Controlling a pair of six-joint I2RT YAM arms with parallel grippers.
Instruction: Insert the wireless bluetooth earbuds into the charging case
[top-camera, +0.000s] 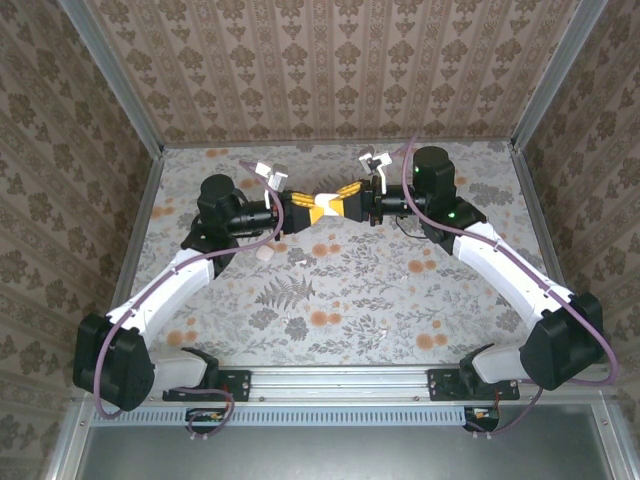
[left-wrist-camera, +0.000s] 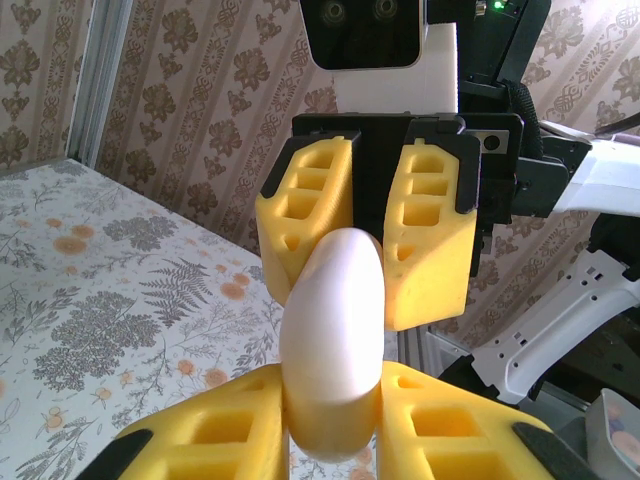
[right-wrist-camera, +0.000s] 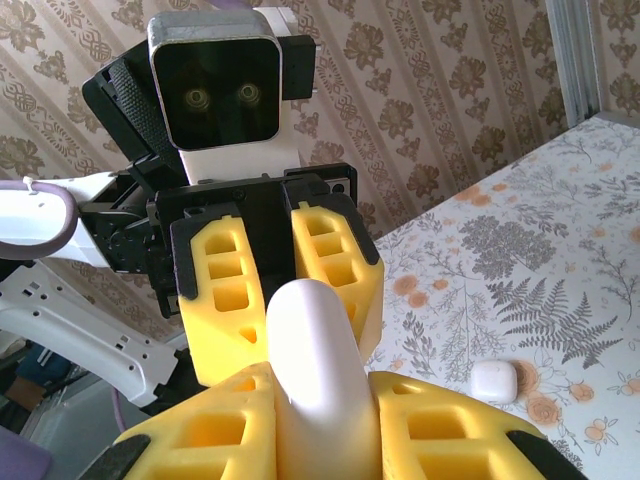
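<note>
Jaws, left and right, yellow and hollow-celled, pinch the glossy, rounded white charging case (left-wrist-camera: 335, 340).

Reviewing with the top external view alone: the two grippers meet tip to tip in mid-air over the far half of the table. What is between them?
Observer: The left wrist view shows the charging case, glossy white and seemingly closed, clamped in the left gripper.
Operator: Does the right one have it too?
Observer: Yes. In the right wrist view the right gripper is shut on the opposite end, so both hold the same case.
Operator: And the small white lump on the table, nearer the left gripper?
Observer: The right wrist view shows it is smooth and rounded-square, lying flat on the floral surface, apart from both grippers.
</note>
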